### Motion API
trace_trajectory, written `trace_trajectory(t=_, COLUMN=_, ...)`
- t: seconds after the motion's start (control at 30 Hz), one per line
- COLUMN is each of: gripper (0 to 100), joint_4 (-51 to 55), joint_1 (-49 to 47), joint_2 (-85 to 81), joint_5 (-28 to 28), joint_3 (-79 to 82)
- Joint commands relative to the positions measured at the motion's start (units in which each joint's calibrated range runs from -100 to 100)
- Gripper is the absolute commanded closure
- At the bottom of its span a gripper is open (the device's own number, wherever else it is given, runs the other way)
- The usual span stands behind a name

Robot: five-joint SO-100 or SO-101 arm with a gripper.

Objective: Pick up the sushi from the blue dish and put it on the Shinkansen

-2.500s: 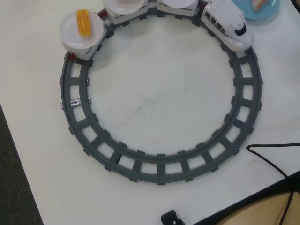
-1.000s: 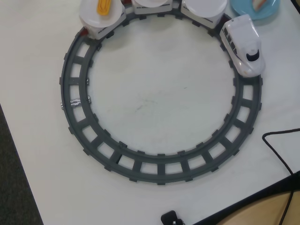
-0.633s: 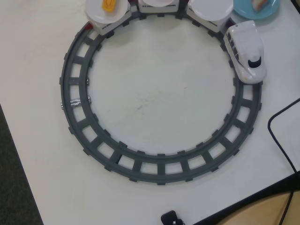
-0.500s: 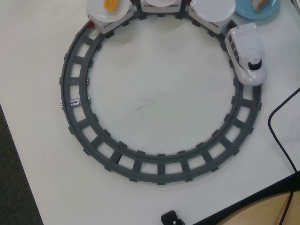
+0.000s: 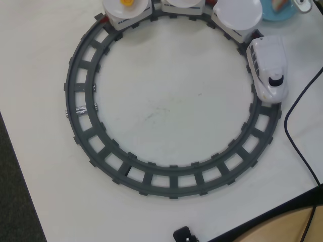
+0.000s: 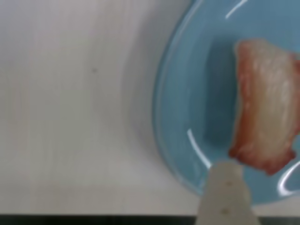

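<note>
We see the sushi (image 6: 265,105), pale pink-white with red edges, oblong, lying on the blue dish (image 6: 187,93) just above the fingertip (image 6: 225,187) in the wrist view. Overhead, the white Shinkansen (image 5: 267,68) sits on the track's right curve, below-left of the dish's visible edge.

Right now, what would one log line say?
phase: approach | sushi: on blue dish | pincer: beside it, grip unclear | Shinkansen: on track
</note>
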Motion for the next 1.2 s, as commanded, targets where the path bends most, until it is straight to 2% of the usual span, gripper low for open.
trace_trajectory(t=0.0, gripper=70, joint_4=0.35, joint_1=-1.44, joint_2=1.06, joint_5=0.2, joint_3=-5.95)
trace_trajectory(t=0.87, gripper=69, joint_4=-2.99, joint_1=1.81, joint_2=13.92, joint_5=0.25, joint_3=-8.2)
trace_trajectory(t=0.97, gripper=77, joint_4=-2.99, joint_1=1.55, joint_2=14.17, joint_5=0.25, joint_3=-8.2)
trace_trajectory(t=1.13, gripper=99, joint_4=-2.99, joint_1=1.46, joint_2=14.17, joint_5=0.25, joint_3=-8.2)
trace_trajectory(t=1.17, gripper=99, joint_4=-2.99, joint_1=1.46, joint_2=14.17, joint_5=0.25, joint_3=-8.2)
